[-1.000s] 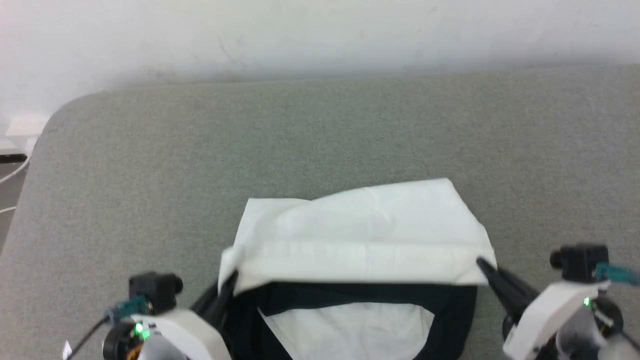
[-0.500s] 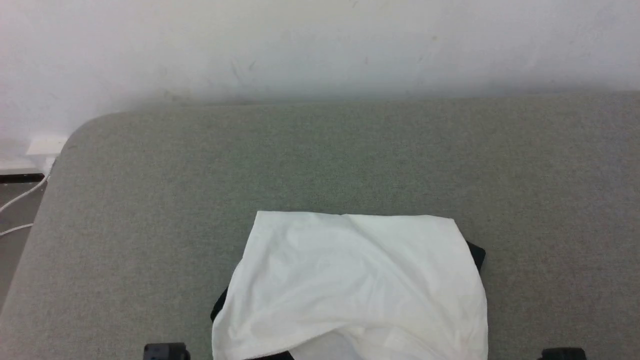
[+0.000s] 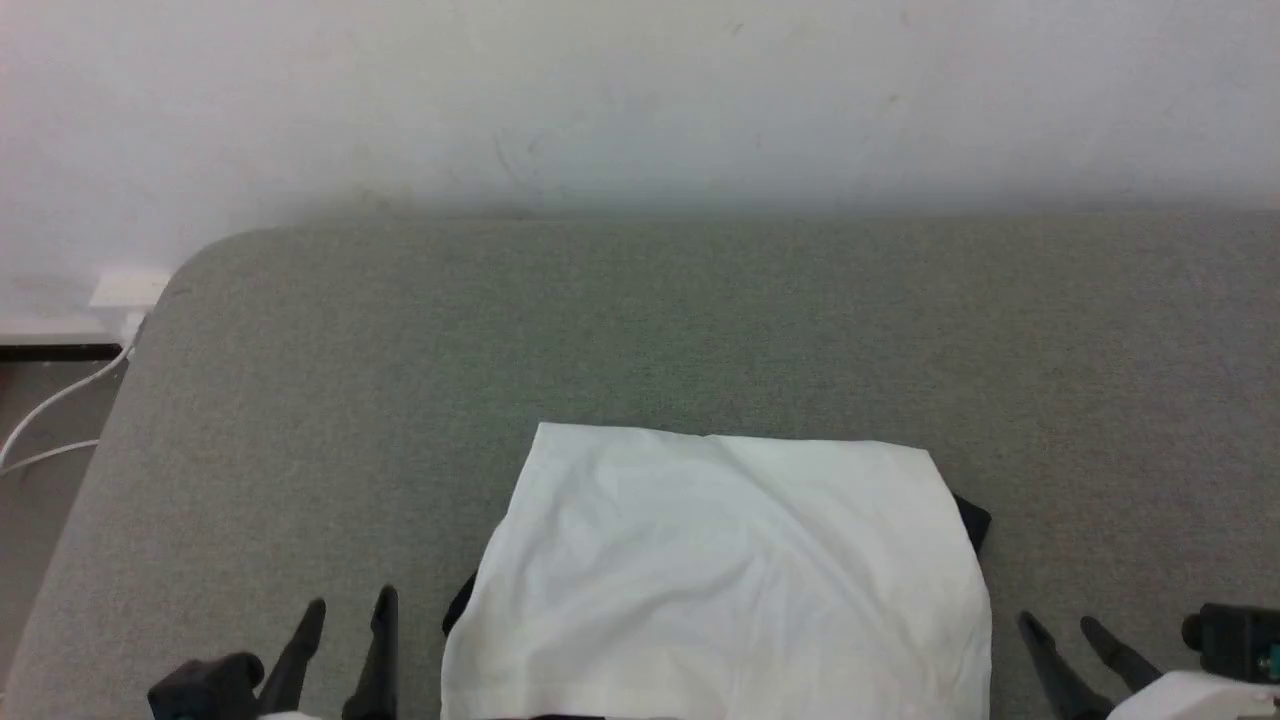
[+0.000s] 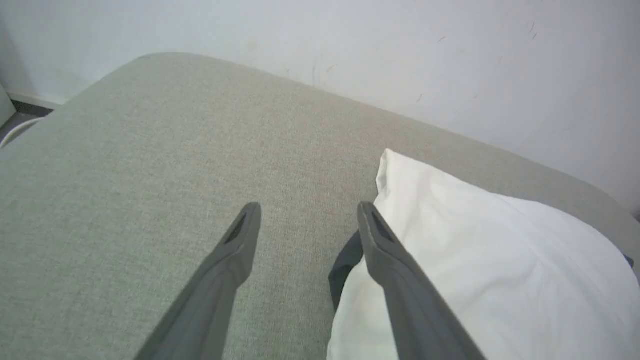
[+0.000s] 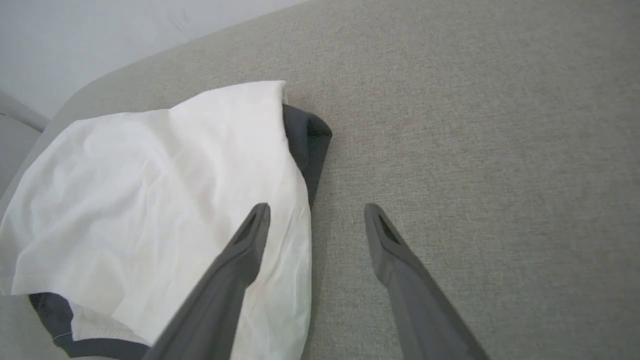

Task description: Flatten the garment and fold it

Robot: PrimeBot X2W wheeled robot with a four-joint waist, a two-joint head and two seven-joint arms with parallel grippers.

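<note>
Head view: one folded garment point(image 3: 730, 570) between two spread jaws.

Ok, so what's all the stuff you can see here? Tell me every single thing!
garment: one, white with black bits peeking out at both sides, folded on the near middle of the padded surface
padded surface: one, grey-green, under the garment and reaching back to the wall
wall: one, white, behind the surface
wall box: one, white, low on the wall at the far left
cable: one or two strands, white, past the surface's left edge
left gripper: one, dark fingers, open and empty, just left of the garment
right gripper: one, dark fingers, open and empty, just right of the garment
</note>
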